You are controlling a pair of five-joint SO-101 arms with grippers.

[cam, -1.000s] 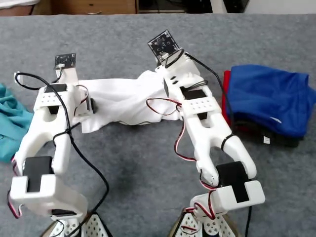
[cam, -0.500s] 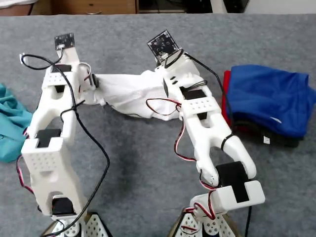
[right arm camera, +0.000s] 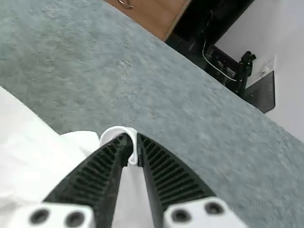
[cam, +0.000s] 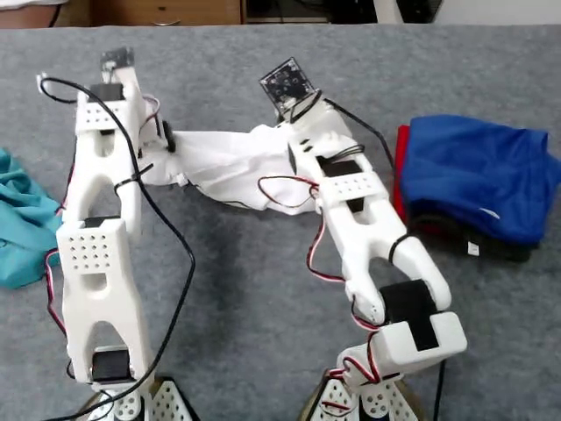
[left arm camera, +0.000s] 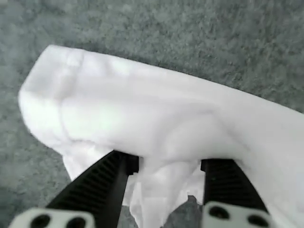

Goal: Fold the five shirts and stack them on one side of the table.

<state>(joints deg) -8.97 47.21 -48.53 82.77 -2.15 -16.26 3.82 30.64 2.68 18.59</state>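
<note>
White shirt (cam: 219,164) between left gripper's open fingers; right gripper (right arm camera: 133,142) pinches its fold.

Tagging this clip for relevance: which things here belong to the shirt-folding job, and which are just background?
Job: white shirt, held by right gripper; teal shirt; folded stack, blue on top.
Lying about: wooden cabinet; dark equipment behind the table.

The shirt (left arm camera: 156,109) is soft matt white cloth, creased; my fingers (right arm camera: 102,171) pinching it are ribbed black plastic; the table (left arm camera: 199,33) beneath the shirt is rough grey felt-like fabric.
</note>
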